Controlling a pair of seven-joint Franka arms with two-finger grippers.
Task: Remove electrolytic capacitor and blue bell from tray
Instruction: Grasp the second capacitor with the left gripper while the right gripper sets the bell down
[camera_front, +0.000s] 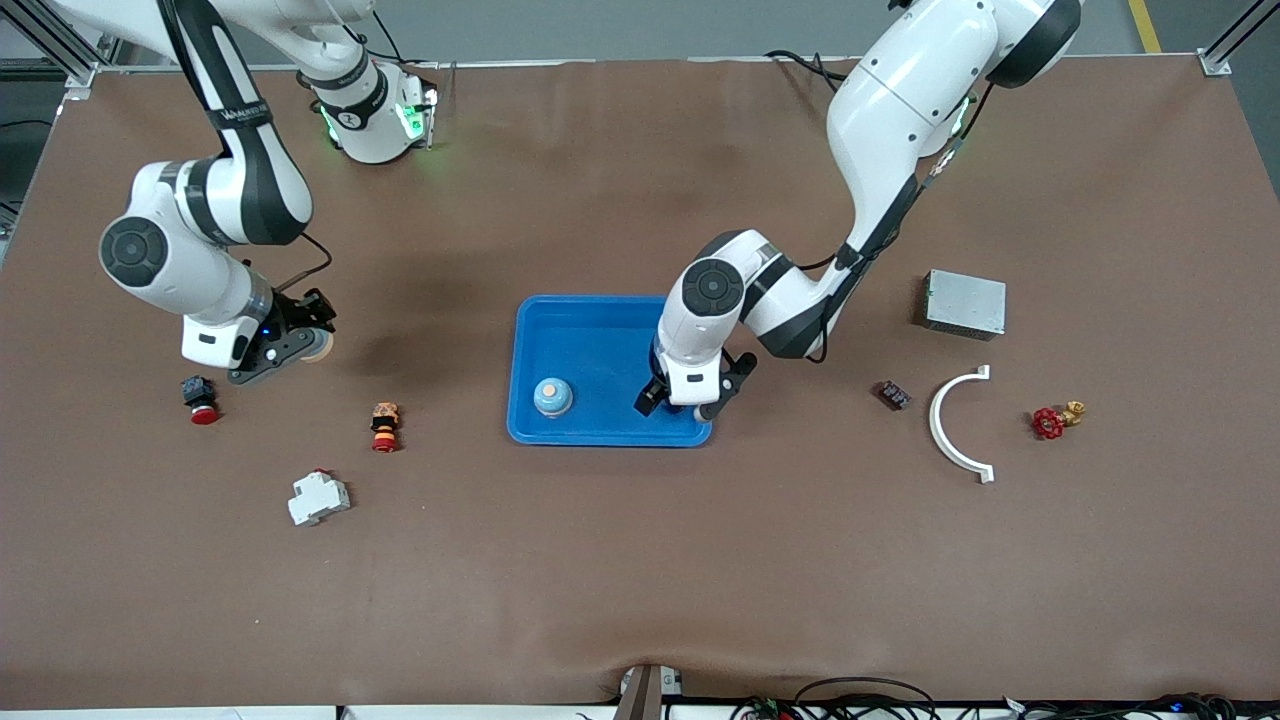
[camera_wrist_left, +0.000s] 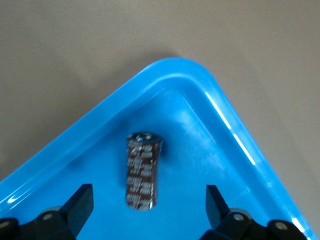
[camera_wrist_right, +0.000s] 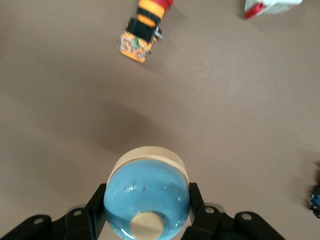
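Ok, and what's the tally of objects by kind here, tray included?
Bells: 2, tray bell and held bell
Capacitor: 1
Push buttons: 2, red push button and orange push button
White circuit breaker: 1
Grey box: 1
Small dark module: 1
White curved bracket: 1
Red valve: 1
Blue tray: 1
Total: 11

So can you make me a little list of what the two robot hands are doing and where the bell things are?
left gripper: open, low over a corner of the blue tray
capacitor: lying in the tray, not held
right gripper: shut on a blue bell, up over bare table at the right arm's end
second bell: sitting in the tray
orange button switch: on the table, untouched
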